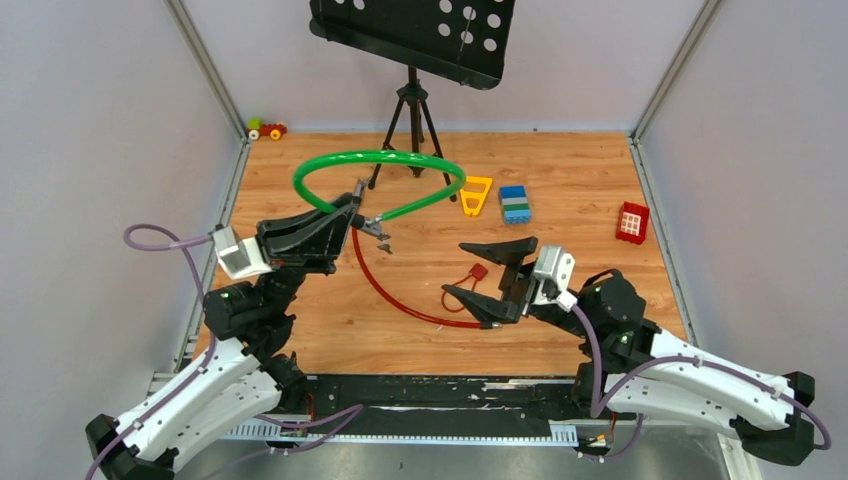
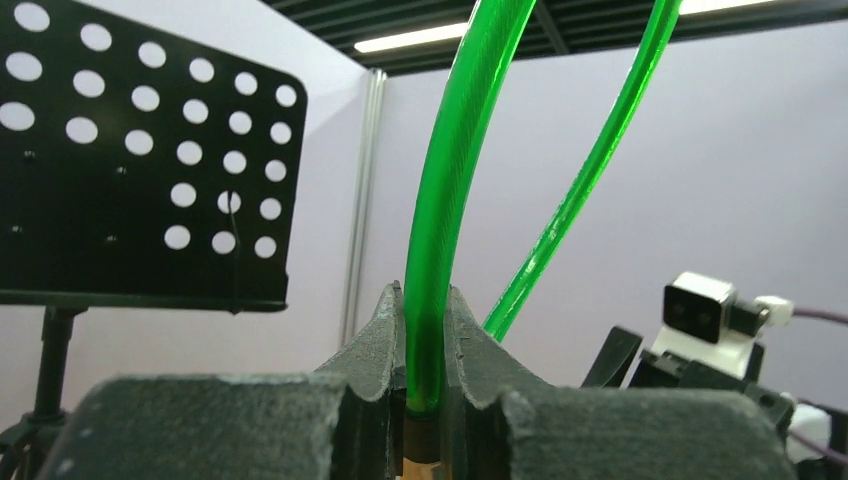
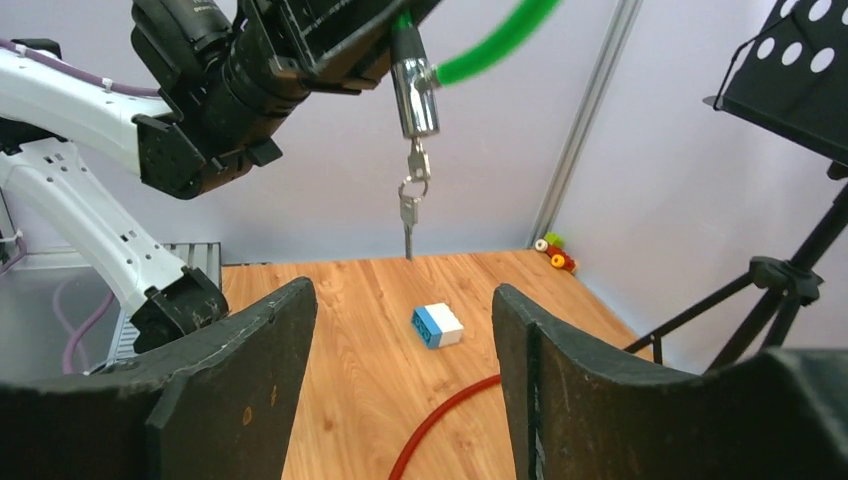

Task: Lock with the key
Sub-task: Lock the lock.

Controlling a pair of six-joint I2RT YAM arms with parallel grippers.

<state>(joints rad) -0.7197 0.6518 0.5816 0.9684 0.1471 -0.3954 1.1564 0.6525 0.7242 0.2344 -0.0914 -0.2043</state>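
Observation:
My left gripper (image 1: 352, 214) is shut on one end of the green cable (image 1: 380, 158), which loops up in the air; the left wrist view shows the cable (image 2: 440, 240) pinched between the fingers (image 2: 378, 335). In the right wrist view a silver lock barrel (image 3: 414, 92) hangs from that end, with the small silvery key (image 3: 409, 215) dangling below it on a ring. The key also shows in the top view (image 1: 383, 239). My right gripper (image 1: 487, 279) is open and empty, high over the table, facing the key from some distance (image 3: 400, 345).
A red cable (image 1: 400, 300) curves across the floor, and a small red padlock (image 1: 478, 271) lies by my right gripper. A yellow piece (image 1: 476, 194), blue-green bricks (image 1: 515, 203), a red brick (image 1: 632, 221) and a music stand (image 1: 412, 110) are further back.

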